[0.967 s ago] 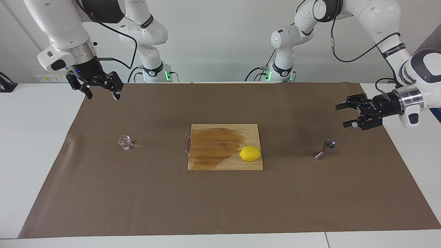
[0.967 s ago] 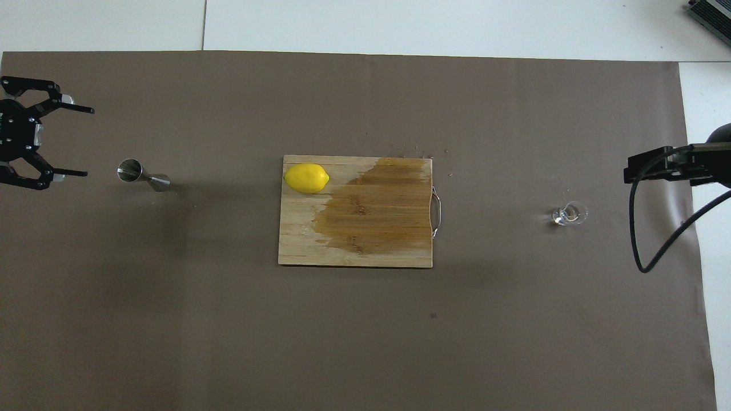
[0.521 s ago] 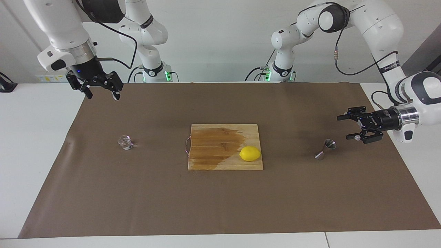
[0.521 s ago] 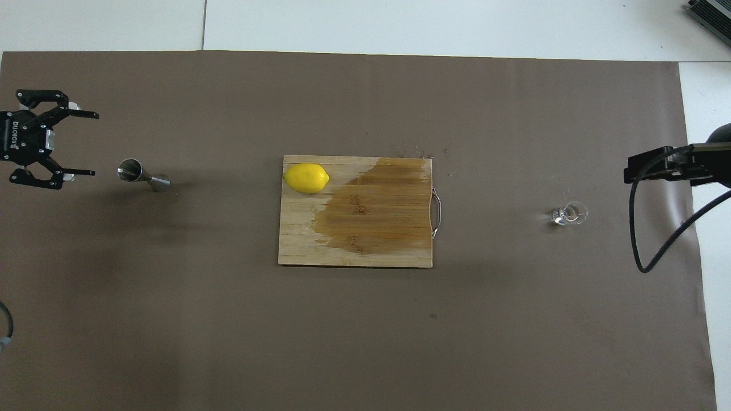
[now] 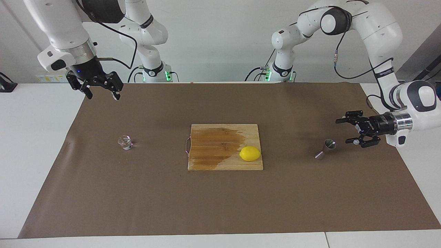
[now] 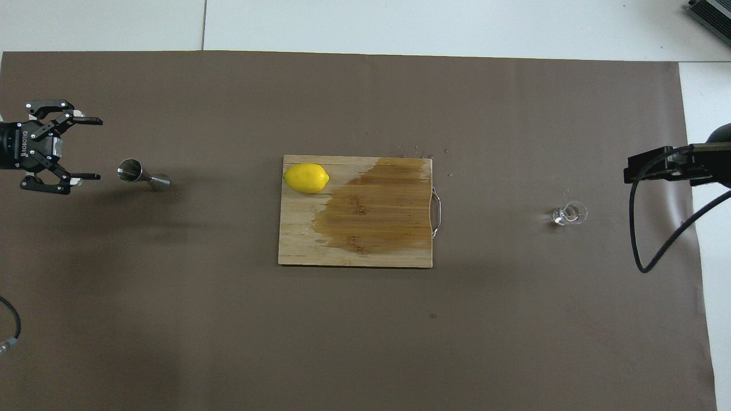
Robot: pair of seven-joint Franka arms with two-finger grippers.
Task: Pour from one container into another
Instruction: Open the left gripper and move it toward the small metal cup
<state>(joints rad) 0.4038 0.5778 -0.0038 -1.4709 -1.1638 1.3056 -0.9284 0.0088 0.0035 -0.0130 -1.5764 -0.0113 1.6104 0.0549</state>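
- A brown mat [image 5: 220, 199] covers most of the white table [image 5: 34, 137], unchanged from a second ago.
- The wooden cutting board [image 5: 206, 162] lies mid-mat with a dark wet patch, exactly as before; the lemon [image 5: 250, 153] sits on its corner toward the left arm's end.
- The left gripper [image 5: 345, 131] has come down and drawn in since a second ago; it now hangs raised, fingers spread apart and empty, well above the level of the jigger's mouth without touching it. White lettering shows on its body in the overhead view but is too small to read.
- The right gripper [image 5: 102, 94], fingers apart and empty, waits raised over the mat's edge at the right arm's end, unmoved.
- The steel jigger [image 5: 325, 149] stands upright on the mat toward the left arm's end, in the same place.
- The glass cup [image 5: 125, 142] stands on the mat toward the right arm's end, untouched.
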